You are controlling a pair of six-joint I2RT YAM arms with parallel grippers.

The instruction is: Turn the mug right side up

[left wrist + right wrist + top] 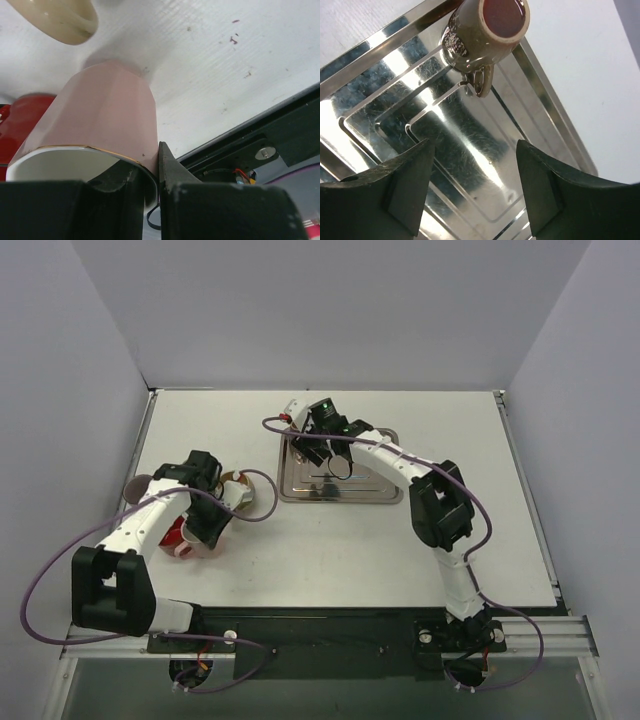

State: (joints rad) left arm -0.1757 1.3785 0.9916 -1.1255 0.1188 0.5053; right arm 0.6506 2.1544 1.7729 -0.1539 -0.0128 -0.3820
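A pink mug (105, 115) with a gold rim and white inside is in my left gripper (150, 160). One finger is inside the rim and the other presses the outer wall. The mug is tilted, its mouth towards the wrist camera and its base at the white table. In the top view the left gripper (208, 525) is at the left of the table with the pink mug (190, 548) under it. My right gripper (475, 185) is open and empty above the metal tray (445, 130), a little short of an olive mug (485, 30).
A red mug (20, 120) lies right beside the pink one. A cream mug (237, 490) sits just beyond the left gripper. The olive mug (341, 466) stands mouth down on the tray (300, 485) at the table's middle back. The table's black front edge is near.
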